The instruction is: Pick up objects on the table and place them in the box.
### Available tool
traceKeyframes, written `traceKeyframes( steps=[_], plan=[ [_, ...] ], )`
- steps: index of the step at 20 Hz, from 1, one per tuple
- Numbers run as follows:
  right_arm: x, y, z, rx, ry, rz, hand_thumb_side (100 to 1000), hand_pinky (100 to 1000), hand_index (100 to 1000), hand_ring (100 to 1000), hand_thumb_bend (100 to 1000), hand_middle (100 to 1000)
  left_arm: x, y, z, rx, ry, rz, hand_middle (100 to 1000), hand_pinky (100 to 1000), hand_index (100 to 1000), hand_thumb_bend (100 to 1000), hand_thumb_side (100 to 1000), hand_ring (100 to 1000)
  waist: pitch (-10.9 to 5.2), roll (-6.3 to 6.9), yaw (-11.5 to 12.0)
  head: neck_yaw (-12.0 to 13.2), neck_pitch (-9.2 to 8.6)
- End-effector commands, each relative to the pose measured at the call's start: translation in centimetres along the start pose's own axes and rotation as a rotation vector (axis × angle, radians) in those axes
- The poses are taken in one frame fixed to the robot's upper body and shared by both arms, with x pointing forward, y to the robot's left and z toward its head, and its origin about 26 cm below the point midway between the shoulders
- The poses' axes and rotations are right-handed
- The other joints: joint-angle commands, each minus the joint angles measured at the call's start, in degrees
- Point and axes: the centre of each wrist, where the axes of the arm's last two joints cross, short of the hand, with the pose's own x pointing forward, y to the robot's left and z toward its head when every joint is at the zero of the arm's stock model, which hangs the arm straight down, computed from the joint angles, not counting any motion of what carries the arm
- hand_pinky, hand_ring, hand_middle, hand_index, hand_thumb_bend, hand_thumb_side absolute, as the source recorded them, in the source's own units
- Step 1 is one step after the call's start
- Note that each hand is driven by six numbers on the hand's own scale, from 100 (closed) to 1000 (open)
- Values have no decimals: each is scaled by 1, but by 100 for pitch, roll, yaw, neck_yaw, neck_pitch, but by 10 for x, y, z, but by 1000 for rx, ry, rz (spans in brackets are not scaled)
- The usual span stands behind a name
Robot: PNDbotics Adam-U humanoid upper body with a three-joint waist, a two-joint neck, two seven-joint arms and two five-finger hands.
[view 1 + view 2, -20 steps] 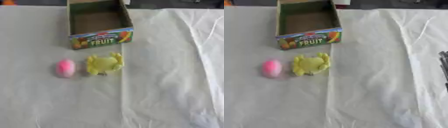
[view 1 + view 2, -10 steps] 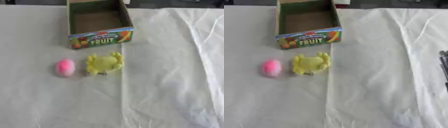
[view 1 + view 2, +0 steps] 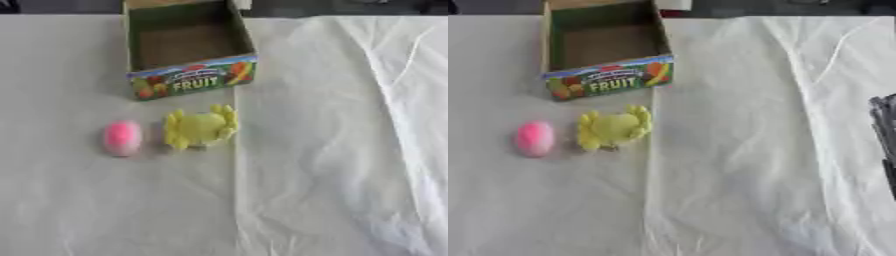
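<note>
The yellow toy (image 3: 201, 128), a flat thing with stubby limbs round its edge, lies on the white cloth (image 3: 332, 150) just in front of the box, and the pink egg-shaped object (image 3: 122, 137) lies just beside it on the left, the two near each other but apart. Both sit loose on the cloth, out in the open, probably laid there so that a hand can come down on either without meeting the other or the box. The box (image 3: 191, 82), open at the top and printed with "FRUIT" on its near wall, stands behind them with its inside bare, so nothing appears to have gone in yet and the picking up has still to begin. The only sign of the robot is a dark sliver of the right hand (image 3: 884, 137) at the right edge of the right eye view, well apart from both objects; whether its fingers are straight or curled I cannot tell. The left hand shows in neither view.
</note>
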Motion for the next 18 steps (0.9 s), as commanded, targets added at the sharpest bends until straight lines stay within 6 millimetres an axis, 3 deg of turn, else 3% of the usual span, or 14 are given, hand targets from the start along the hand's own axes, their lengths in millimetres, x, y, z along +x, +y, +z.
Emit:
traceKeyframes(
  steps=[1, 11, 18],
  plan=[
    [6, -4, -7, 4, -34, 1, 624, 628, 710, 656, 100, 553, 8, 8, -12, -66, -52, -94, 646, 440, 822, 100, 834, 662, -134, 14, -7, -49, 37],
    [6, -4, -6, 20, -29, 5, 623, 627, 710, 656, 100, 553, 27, 14, -38, -420, -144, -410, 692, 507, 851, 121, 852, 699, -202, 45, -38, 44, 61],
    [6, -4, -6, 32, -28, 4, 623, 628, 710, 656, 100, 552, 41, 6, -46, -676, -183, -557, 726, 609, 874, 268, 915, 730, -224, 72, -67, 119, 50]
  ],
)
